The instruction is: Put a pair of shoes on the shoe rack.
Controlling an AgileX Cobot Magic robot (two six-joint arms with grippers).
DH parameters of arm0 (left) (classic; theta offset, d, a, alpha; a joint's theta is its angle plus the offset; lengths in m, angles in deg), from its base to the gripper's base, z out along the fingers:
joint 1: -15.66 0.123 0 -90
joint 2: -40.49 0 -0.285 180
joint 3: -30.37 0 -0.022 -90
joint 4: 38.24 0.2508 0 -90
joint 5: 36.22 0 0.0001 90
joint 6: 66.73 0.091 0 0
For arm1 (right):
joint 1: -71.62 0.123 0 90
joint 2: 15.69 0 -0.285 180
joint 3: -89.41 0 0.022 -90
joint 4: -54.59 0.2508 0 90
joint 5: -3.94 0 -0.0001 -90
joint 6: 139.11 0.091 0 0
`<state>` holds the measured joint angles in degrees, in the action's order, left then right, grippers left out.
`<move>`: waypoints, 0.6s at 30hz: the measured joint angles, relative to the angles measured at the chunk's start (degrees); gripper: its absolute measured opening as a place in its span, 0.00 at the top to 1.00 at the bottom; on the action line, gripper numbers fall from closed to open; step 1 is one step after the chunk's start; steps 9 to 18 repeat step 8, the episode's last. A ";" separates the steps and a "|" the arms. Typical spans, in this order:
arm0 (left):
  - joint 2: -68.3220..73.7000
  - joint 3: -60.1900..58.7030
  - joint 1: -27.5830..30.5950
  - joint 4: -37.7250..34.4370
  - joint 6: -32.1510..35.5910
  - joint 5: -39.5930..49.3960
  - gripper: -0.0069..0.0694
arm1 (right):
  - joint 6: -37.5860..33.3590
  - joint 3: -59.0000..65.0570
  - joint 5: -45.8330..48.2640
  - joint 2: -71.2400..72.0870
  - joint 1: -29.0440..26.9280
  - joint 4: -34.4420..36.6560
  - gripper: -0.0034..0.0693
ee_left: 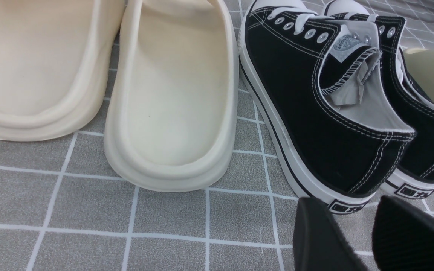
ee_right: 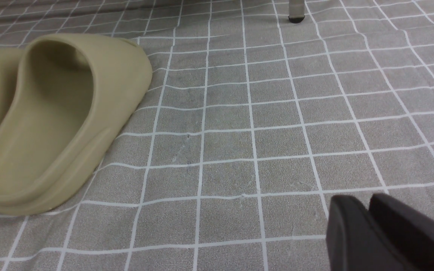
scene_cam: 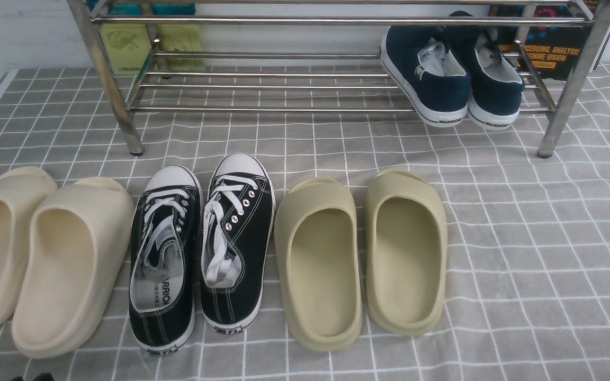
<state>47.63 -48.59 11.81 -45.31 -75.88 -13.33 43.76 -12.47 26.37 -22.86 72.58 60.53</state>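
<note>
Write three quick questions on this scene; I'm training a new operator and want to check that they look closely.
1. True or false: the navy slip-on sneakers rest on the lower tier of the shoe rack.
2. Multiple choice: which pair stands between the cream slides and the olive slides?
a) the navy slip-ons
b) the black lace-up sneakers
c) a pair of boots
3. Fill in the blank: the toe caps of the black sneakers are ____ in colour.

Key: 1 true; 2 b, the black lace-up sneakers; 3 white.
</note>
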 joint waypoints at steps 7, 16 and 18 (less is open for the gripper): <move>0.00 0.00 0.00 0.00 0.00 0.00 0.60 | 0.00 0.00 0.00 0.00 0.00 0.00 0.79; 0.00 0.00 0.00 0.00 0.00 0.00 0.60 | 0.00 0.00 0.00 0.00 0.00 0.00 0.79; 0.00 0.00 0.00 0.00 0.00 0.00 0.60 | 0.00 0.00 0.00 0.00 0.00 0.00 0.79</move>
